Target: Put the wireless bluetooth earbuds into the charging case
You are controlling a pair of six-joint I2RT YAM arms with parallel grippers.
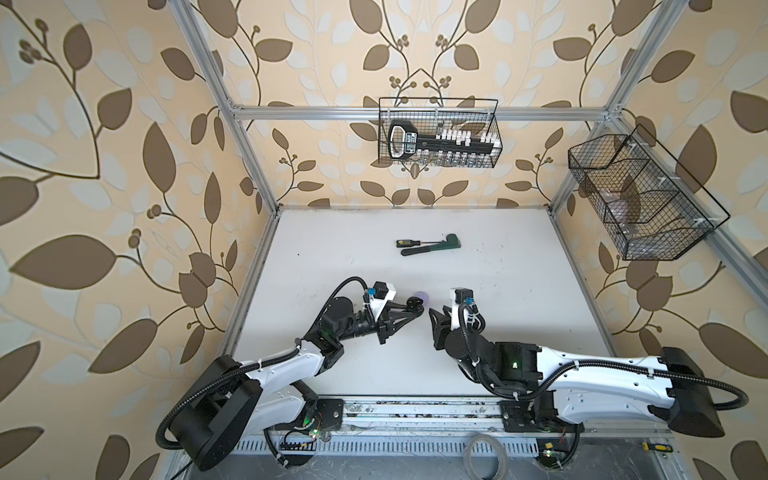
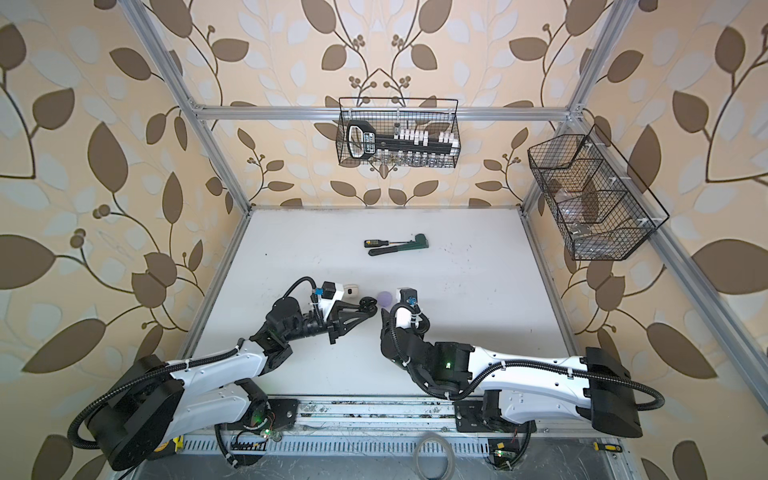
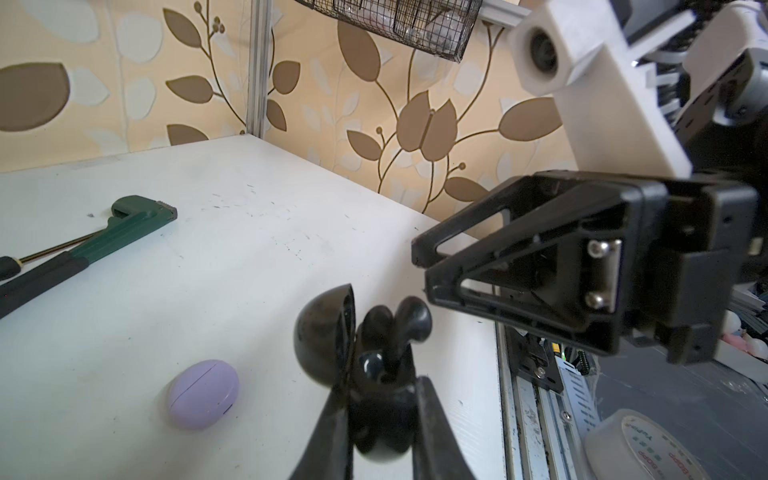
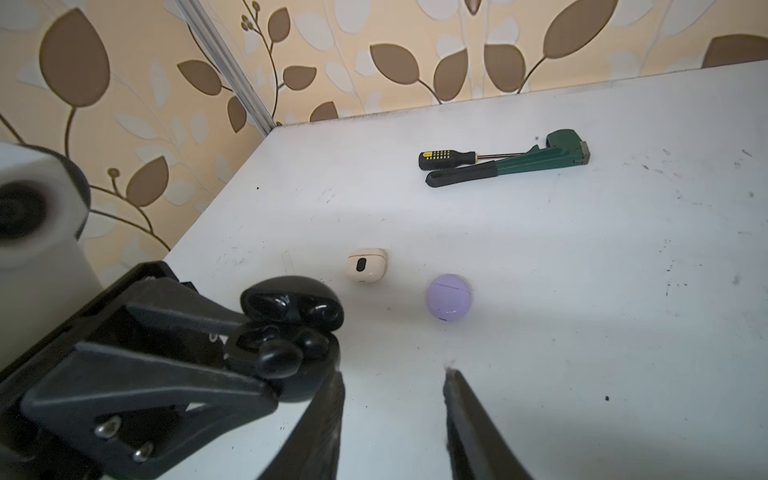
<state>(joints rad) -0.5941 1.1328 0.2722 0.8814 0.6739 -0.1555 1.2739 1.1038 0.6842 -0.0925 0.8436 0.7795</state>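
— State of the left gripper?
— Pinched tight on the black charging case, lid open.
— The earbuds?
— Two black earbuds stand in its wells.
— The right gripper?
— Jaws apart, empty, just beside that case. A closed lavender case and a white case lie beyond.
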